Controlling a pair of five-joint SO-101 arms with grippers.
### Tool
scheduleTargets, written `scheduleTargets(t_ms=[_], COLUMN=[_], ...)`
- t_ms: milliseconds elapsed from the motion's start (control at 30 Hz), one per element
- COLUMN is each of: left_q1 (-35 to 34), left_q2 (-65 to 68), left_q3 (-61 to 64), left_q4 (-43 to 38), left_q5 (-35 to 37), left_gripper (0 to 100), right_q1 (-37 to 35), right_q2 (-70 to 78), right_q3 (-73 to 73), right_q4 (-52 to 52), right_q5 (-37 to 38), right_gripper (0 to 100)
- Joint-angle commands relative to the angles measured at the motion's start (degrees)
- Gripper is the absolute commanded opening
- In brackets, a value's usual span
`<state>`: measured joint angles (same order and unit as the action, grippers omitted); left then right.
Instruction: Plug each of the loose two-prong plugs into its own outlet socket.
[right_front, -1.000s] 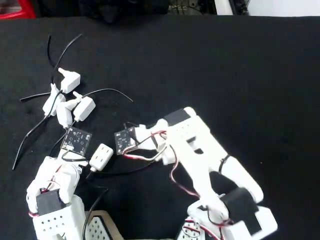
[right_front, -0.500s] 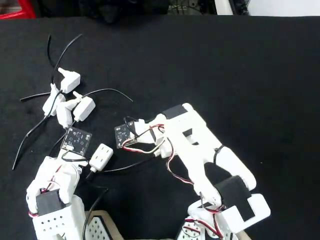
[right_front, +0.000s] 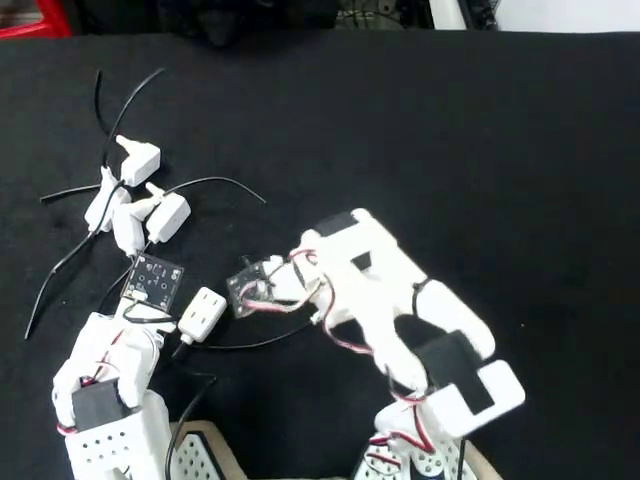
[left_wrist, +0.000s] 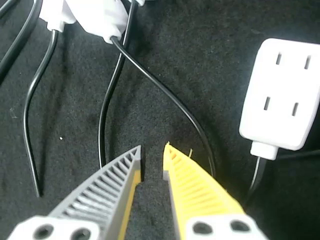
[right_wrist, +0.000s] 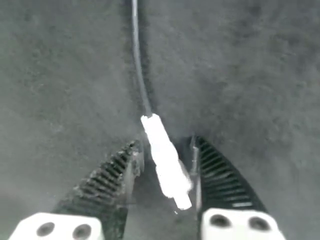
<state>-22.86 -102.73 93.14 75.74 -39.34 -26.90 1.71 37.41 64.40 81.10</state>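
Several white two-prong plugs (right_front: 140, 205) with black cords lie in a loose cluster at the table's left. The white outlet block (right_front: 203, 312) lies in front of them; it also shows in the left wrist view (left_wrist: 282, 97) with its slots facing up. My left gripper (left_wrist: 152, 148) rests just short of the block, its fingers nearly together with only a thin slit and nothing in it. My right gripper (right_wrist: 164, 144) is just right of the block. Its fingers straddle a white plug (right_wrist: 165, 157), which sits closer to one finger, with a gap at the other.
Black cords (right_front: 120, 110) trail from the plugs in several directions. The outlet block's own cord (right_front: 250, 342) runs along the cloth under the right arm (right_front: 370, 280). The right half of the black cloth is open room.
The right arm has moved straight down a little. The left arm, the plugs and the block have not moved.
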Motion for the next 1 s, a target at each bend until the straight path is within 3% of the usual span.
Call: scheduleTargets(t_ms=[0, 133, 367, 600, 967], left_q1=[0.04, 0.04, 0.13, 0.13, 0.13], left_q2=[0.26, 0.26, 0.26, 0.26, 0.26], left_q3=[-0.13, -0.13, -0.13, -0.13, -0.13], left_q4=[0.79, 0.62, 0.53, 0.53, 0.53], left_q5=[-0.53, -0.53, -0.53, -0.53, -0.53], left_gripper=[8, 8, 8, 8, 8], right_q1=[4.31, 4.13, 0.62, -3.69, -3.34], right_q2=[1.63, 1.8, 1.8, 1.71, -15.87], right_q3=[-4.97, -6.46, -7.96, -9.01, -12.88], right_q4=[0.35, 3.34, 4.31, 6.07, 5.54], right_q5=[3.78, 4.22, 3.43, -7.91, -40.62], right_gripper=[16.6, 3.6, 1.8, 1.2, 1.2])
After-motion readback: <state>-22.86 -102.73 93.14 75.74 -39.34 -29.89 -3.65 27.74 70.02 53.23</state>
